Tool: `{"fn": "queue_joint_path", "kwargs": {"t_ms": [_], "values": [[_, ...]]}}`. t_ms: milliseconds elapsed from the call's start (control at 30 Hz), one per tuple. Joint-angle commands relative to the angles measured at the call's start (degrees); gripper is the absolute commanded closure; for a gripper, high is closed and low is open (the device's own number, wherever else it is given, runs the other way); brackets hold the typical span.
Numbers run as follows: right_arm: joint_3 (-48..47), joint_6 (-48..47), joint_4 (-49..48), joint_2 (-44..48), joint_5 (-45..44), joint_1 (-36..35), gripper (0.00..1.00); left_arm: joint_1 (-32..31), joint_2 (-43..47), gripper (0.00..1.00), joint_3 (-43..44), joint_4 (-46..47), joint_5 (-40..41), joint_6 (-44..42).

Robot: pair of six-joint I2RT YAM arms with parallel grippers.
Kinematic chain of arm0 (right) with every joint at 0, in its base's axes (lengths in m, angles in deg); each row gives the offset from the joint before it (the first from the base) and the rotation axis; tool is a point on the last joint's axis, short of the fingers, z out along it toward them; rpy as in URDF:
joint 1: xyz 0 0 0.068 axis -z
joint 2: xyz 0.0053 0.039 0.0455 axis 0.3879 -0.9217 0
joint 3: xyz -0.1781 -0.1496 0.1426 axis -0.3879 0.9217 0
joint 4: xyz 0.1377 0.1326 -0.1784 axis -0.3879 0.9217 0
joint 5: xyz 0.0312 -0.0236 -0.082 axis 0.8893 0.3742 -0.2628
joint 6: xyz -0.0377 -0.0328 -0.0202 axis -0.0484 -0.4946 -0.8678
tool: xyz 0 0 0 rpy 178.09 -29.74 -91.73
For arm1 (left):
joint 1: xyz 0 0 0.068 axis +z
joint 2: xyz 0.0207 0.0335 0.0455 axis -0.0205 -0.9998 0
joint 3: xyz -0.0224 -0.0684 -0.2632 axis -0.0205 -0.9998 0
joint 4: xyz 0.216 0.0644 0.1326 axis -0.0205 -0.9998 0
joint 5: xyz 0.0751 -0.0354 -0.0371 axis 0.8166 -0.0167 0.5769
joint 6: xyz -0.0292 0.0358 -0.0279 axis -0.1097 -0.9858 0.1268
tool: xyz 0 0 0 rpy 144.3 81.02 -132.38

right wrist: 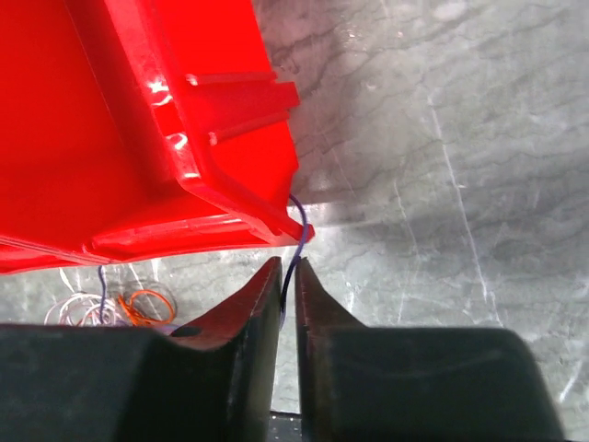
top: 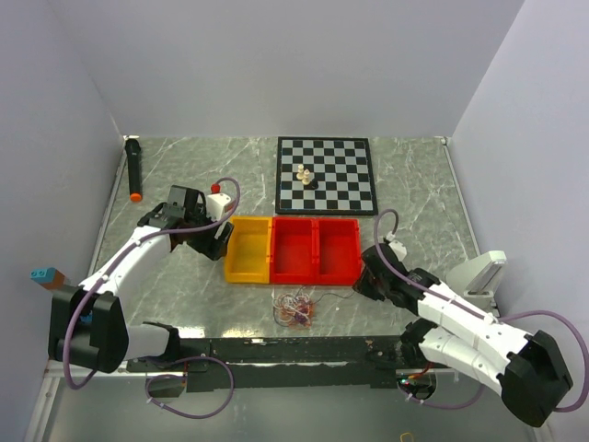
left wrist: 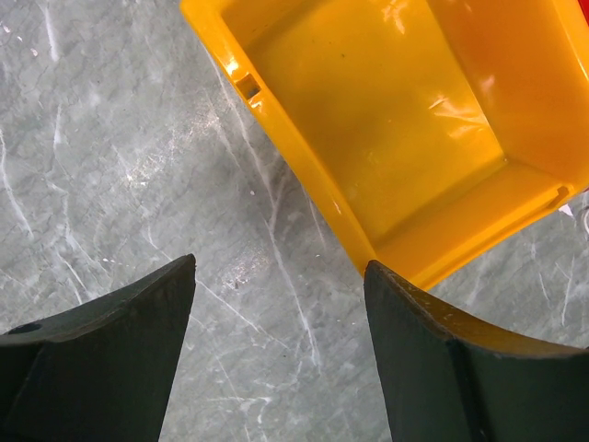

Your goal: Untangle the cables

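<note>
Your right end effector (right wrist: pixel 287 267) has its jaws pinched nearly together on a purple cable (right wrist: pixel 300 226). The strand runs ahead of the fingertips and disappears behind the corner of the red bin (right wrist: pixel 138 138). The other cables (right wrist: pixel 138 306) lie bunched on the surface (right wrist: pixel 442 138) off to its left. If you pull from here, the strand could snag on that corner, drag the bin, slip out, or cinch the tangle tighter. Your left end effector (left wrist: pixel 281 267) stands apart, holding nothing, beside the yellow bin (left wrist: pixel 386 138).
</note>
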Motion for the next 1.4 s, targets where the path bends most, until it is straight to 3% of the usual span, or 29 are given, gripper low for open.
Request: {"fn": "queue_joint_path", "kwargs": {"t_ms": [0,133,433,600,833,967,1133,1233,1367], "values": [[0.74,1.56,2.04,2.40,-2.82,-0.34,0.86,-0.08,-0.02,0.22,-1.73,-3.92,2.50,-1.53],[0.82,1.48,3.27,2.05,-3.70,-0.42,1.00,-0.08,0.24,0.22,-1.38,-4.19,2.41,-1.35],[3.02,3.05,11.09,6.00,-2.39,-1.56,1.00,-0.08,2.08,0.20,-0.32,-5.85,2.24,-1.26],[2.68,5.17,10.31,7.33,-0.81,-10.07,1.00,-0.08,3.14,0.17,1.52,-7.44,2.06,-0.83],[-6.10,-3.78,-1.73,5.49,5.25,-19.67,1.00,-0.08,4.11,0.04,6.09,-9.72,3.03,-1.00],[-13.40,-5.29,0.62,1.27,4.48,-20.73,1.00,-0.08,2.79,0.03,7.59,-9.90,3.03,-0.91],[-15.17,-6.35,0.81,1.26,3.60,-20.82,1.00,-0.52,3.40,0.03,8.55,-13.58,-0.30,-2.75],[-16.57,-6.35,4.48,1.35,0.01,-20.82,1.00,-5.94,5.59,0.02,10.05,-17.36,-2.69,-4.25],[-18.51,-3.28,14.58,0.03,-7.81,-20.82,1.00,-18.77,5.52,0.01,11.71,-18.07,-0.84,-2.85]]}}
